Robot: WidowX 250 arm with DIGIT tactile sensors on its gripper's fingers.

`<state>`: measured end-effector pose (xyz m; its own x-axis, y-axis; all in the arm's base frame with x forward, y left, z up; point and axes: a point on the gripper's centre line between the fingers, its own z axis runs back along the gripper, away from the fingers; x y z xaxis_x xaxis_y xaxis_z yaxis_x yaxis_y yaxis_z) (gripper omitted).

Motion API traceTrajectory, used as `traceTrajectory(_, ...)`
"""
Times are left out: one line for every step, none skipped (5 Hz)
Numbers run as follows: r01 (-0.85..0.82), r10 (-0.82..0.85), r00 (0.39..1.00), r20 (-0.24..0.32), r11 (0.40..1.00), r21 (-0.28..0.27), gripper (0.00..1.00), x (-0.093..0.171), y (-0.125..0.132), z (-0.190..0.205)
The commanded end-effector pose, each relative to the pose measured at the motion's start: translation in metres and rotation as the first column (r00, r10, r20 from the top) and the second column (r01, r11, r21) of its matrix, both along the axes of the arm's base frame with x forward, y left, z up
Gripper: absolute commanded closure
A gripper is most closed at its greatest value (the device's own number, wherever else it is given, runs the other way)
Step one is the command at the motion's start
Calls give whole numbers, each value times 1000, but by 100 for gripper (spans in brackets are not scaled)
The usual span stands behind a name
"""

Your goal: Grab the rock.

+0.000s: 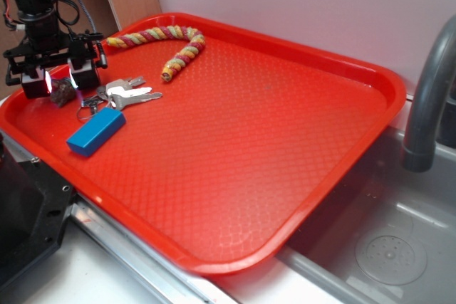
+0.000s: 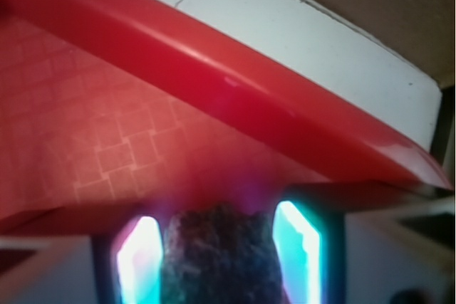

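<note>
One rock [image 1: 63,92], dark, lumpy and rough, sits between the two fingers of the gripper [image 1: 60,82] at the far left corner of the red tray [image 1: 271,140]. From the wrist camera the rock [image 2: 221,254] fills the gap between the glowing finger pads [image 2: 139,261], which stand close against its sides; the jaws are narrowed around it, though whether both pads truly press on the stone cannot be told. Whether the rock rests on the tray floor or is just off it is also unclear.

Just right of the rock lies a bunch of silver keys [image 1: 128,93] on a ring, and just in front of the keys a blue rectangular block [image 1: 96,133], one end near the key ring. Farther back on the tray a red-and-yellow twisted rope [image 1: 167,40] curves like a hook, well apart from the gripper. Beyond the tray's right edge stands a grey faucet [image 1: 427,97] over a metal sink [image 1: 385,247]. The tray's raised rim [image 2: 235,97] runs diagonally across the wrist view, with a white surface behind it.
</note>
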<state>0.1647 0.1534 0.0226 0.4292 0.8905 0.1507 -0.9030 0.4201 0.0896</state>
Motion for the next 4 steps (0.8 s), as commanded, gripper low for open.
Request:
traceTrajectory(283,-292,947,135,955,84,100,38,-64,113)
traceTrajectory(421,-424,884,196,905,61,100,41,-104,165)
traceTrajectory(514,-489,822,292,858,-12,100,27,-112,208)
traceTrajectory(544,-494,797,348,837,-55,100,17,-109,218)
